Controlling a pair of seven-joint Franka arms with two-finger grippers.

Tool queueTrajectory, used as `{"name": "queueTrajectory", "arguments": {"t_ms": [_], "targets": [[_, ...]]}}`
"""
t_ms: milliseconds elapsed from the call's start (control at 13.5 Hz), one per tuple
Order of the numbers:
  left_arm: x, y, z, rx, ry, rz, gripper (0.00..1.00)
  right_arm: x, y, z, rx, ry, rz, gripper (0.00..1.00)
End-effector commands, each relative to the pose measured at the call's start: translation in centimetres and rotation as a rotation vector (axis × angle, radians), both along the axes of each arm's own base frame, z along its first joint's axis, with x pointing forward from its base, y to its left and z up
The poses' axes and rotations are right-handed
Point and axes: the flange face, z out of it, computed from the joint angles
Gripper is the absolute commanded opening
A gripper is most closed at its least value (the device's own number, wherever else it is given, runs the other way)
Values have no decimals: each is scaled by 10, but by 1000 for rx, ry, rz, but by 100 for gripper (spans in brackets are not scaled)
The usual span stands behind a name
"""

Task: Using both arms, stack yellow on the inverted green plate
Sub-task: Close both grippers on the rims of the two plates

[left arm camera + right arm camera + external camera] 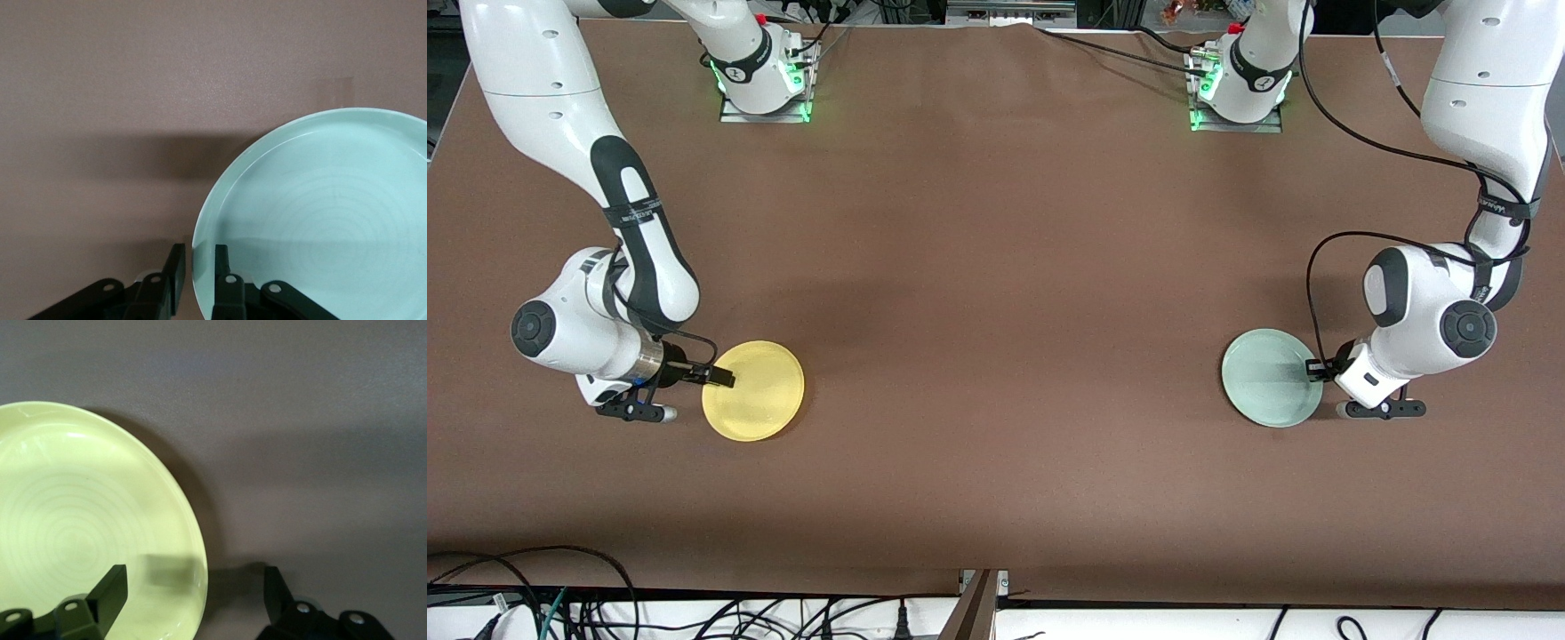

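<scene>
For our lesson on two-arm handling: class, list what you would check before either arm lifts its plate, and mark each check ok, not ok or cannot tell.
1. Left gripper straddles the green plate rim, one finger inside, one outside: ok.
2. Left gripper clamped firmly on the rim: cannot tell; its fingers sit close beside the rim.
3. Right gripper straddles the yellow plate rim: ok.
4. Right gripper closed on the rim: not ok; its fingers stand wide apart.
5. Green plate turned upside down: not ok; its hollow side faces up.
6. Plates apart, each at its own arm's end of the table: ok.
</scene>
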Motion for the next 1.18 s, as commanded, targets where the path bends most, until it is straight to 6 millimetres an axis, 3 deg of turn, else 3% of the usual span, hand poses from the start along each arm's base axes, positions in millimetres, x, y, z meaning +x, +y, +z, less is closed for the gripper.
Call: {"name": "queueTrajectory", "arguments": {"t_ms": [0, 148, 296, 518, 814, 1035, 1109], "targets": [[6, 1, 1, -16, -8, -14, 21, 2, 2, 2, 10, -10, -17, 38], [6, -1, 1, -18, -9, -16, 15, 2, 0, 3, 10, -11, -13, 9], [6, -1, 2, -18, -10, -15, 10, 3, 2, 3, 11, -12, -10, 0], [6, -1, 3, -17, -10, -15, 1, 3, 1, 5, 11, -14, -12, 0], [8, -5, 8, -14, -14, -18, 0, 11, 4, 18, 17, -28, 1, 0], [27, -13, 40, 1, -37, -65, 0, 16, 1, 27, 24, -19, 6, 0], [34, -26, 53, 2, -37, -97, 0, 19, 3, 34, 33, -7, 11, 0]]}}
